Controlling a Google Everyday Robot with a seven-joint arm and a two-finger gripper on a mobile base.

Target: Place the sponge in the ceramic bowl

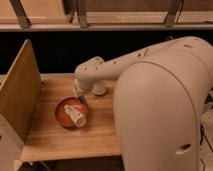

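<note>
The ceramic bowl (64, 118), a shallow red-orange dish, sits on the left half of the wooden table. A white paper cup (76, 117) lies on its side inside it. My arm reaches in from the right, and the gripper (80, 98) hangs just over the bowl's far right rim. A small bluish bit (82, 101) shows at the gripper's tip; I cannot tell whether it is the sponge. No other sponge is in view.
A second white cup (99, 89) stands behind the arm's wrist. A tall wooden board (19, 97) walls the table's left side. The robot's large white body (165, 110) covers the table's right part. A dark rail (105, 27) runs along the back.
</note>
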